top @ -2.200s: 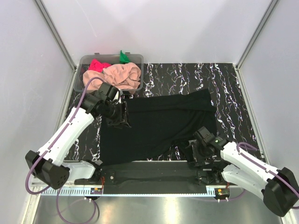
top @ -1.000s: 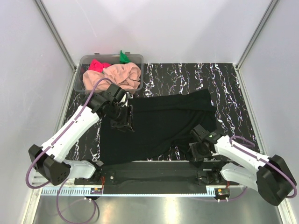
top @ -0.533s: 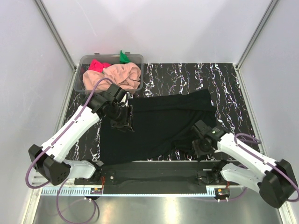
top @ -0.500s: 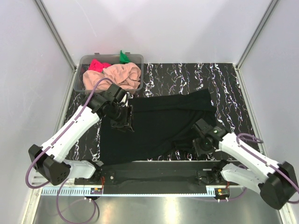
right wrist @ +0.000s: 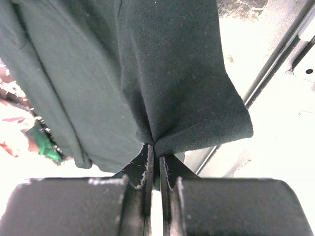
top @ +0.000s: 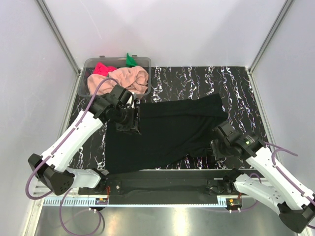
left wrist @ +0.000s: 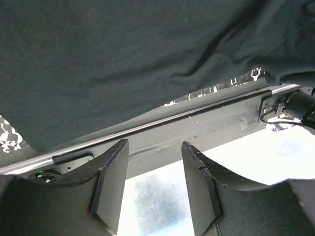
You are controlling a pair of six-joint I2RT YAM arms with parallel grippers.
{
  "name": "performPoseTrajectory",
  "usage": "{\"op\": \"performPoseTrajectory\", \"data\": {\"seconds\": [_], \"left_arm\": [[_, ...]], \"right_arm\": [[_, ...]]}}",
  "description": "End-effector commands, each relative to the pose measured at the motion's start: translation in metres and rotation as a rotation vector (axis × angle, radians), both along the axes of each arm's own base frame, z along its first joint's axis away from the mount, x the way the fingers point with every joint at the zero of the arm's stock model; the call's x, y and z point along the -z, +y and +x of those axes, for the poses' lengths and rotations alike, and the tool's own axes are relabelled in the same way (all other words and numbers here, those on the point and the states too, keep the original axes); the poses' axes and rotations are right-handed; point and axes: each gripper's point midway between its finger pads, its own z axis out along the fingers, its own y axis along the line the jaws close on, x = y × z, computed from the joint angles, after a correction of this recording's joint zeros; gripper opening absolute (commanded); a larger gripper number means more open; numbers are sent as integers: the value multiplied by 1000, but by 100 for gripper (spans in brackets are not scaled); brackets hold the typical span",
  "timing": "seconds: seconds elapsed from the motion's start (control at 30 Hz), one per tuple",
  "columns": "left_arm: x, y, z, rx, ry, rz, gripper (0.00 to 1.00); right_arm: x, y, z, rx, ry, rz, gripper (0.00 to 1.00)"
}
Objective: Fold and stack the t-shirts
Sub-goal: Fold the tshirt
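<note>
A large black t-shirt [top: 167,130] lies spread on the marbled table. My right gripper [top: 217,147] is at the shirt's near right corner, shut on a bunched fold of the black cloth [right wrist: 172,88] that rises from the pinch at my right gripper [right wrist: 155,153]. My left gripper [top: 129,124] hovers over the shirt's far left part, open; nothing sits between its fingers [left wrist: 110,182], and the black shirt [left wrist: 123,64] shows beyond them. The peach-pink t-shirt [top: 129,78], the pink-red one [top: 103,69] and the green one [top: 130,60] lie heaped at the back left.
The three coloured shirts sit in a clear plastic tub [top: 146,61] at the table's back left corner. A black mounting bar [top: 162,184] runs along the near edge between the arm bases. White walls close in the left, right and back sides.
The right gripper has shut on the shirt's near right corner and moved right, pulling the cloth with it. The left gripper has barely moved, still open.
</note>
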Motion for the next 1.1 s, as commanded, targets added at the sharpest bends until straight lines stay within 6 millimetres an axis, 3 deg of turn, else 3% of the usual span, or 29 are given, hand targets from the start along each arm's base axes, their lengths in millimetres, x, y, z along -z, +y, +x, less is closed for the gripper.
{"op": "performPoseTrajectory", "data": {"seconds": [0.0, 0.2, 0.4, 0.73, 0.87, 1.07], "left_arm": [[-13, 6, 1, 6, -64, 3, 51], [-5, 15, -2, -8, -56, 44, 52], [27, 36, -16, -80, 8, 141, 52], [86, 60, -55, -138, 155, 220, 53], [124, 70, -75, -152, 230, 258, 54], [141, 83, -81, -198, 233, 306, 58]], "right_arm": [[3, -50, -55, 10, 165, -176, 1], [-12, -52, -53, -5, 72, -135, 0], [-32, -54, -39, -39, -1, -169, 0], [-33, -58, -35, -53, -18, -210, 0], [-32, -59, -37, -62, -16, -210, 0], [-27, -58, -42, -71, -5, -196, 0]]}}
